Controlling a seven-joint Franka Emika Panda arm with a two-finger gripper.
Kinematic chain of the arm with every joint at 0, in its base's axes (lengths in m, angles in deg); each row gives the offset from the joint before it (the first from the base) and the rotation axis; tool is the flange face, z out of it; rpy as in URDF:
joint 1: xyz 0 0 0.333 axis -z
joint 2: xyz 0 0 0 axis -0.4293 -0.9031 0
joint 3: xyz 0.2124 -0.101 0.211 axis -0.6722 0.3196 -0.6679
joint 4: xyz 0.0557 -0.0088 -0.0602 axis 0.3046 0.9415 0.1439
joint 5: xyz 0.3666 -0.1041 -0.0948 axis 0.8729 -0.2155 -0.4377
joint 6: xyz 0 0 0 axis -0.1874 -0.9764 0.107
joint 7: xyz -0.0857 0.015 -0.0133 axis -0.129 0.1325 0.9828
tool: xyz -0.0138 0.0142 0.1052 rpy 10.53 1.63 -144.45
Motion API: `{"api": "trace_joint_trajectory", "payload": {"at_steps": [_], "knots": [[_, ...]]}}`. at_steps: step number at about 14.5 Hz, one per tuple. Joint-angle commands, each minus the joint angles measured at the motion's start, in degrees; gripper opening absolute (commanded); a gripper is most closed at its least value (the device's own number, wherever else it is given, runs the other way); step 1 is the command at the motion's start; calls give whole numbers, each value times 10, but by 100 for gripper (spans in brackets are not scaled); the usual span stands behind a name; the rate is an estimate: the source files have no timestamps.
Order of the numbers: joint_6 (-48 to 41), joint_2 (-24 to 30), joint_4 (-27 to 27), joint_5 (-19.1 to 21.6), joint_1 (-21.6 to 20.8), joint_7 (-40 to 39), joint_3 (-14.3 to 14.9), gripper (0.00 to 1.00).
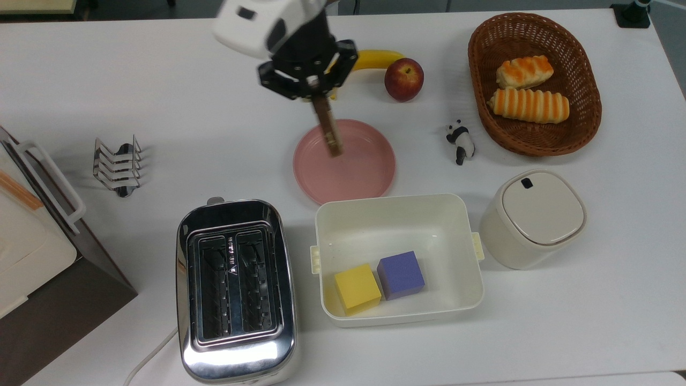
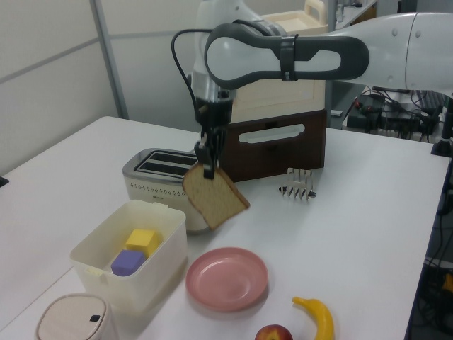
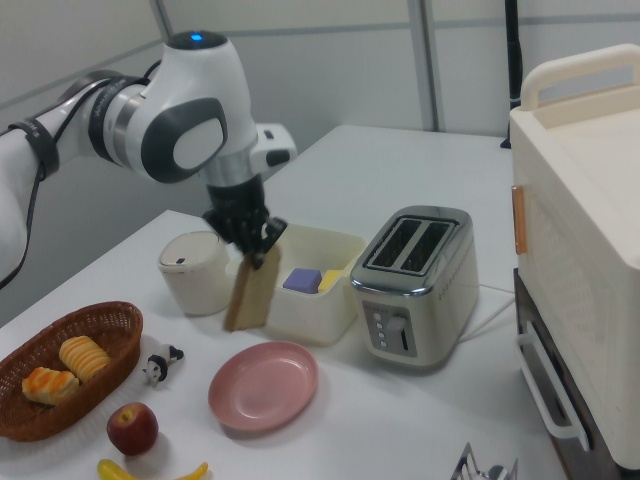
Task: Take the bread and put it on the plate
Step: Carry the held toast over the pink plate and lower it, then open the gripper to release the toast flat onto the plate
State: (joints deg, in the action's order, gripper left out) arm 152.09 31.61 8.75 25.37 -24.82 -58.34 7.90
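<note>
Hanging in the air, the bread (image 2: 215, 198) is pinched at one end by the jaws (image 2: 208, 168), clear above the plate (image 2: 227, 278).

Jaws are closed narrow on the slice's upper edge, and the slice dangles tilted below them, edge-on in the top view and broadside in the left view. Under it sits the pink plate on the white bench (image 1: 107, 96), bare, with the slice's lower end over its rear half in the top view. Just beside the plate, toward the top view's bottom, sits the white tub (image 1: 396, 257) with a yellow block (image 1: 357, 288) and a purple block (image 1: 401, 274). The chrome toaster (image 1: 236, 289) stands at the top view's lower left, both slots vacant. Behind the jaws lie a banana (image 1: 375, 58) and an apple (image 1: 403, 79); a wicker basket (image 1: 584, 107) is at the top view's right.
</note>
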Motion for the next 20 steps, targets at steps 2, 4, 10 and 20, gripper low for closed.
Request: {"api": "trace_joint_trajectory", "payload": {"at_steps": [2,4,10,20], "knots": [[-57,-13,27,35,-5,-96,2,3],[-61,-30,27,35,-15,-104,3,5],[-59,-95,27,28,-36,-102,3,75],[-64,-74,22,-133,-33,-93,13,100]]}}
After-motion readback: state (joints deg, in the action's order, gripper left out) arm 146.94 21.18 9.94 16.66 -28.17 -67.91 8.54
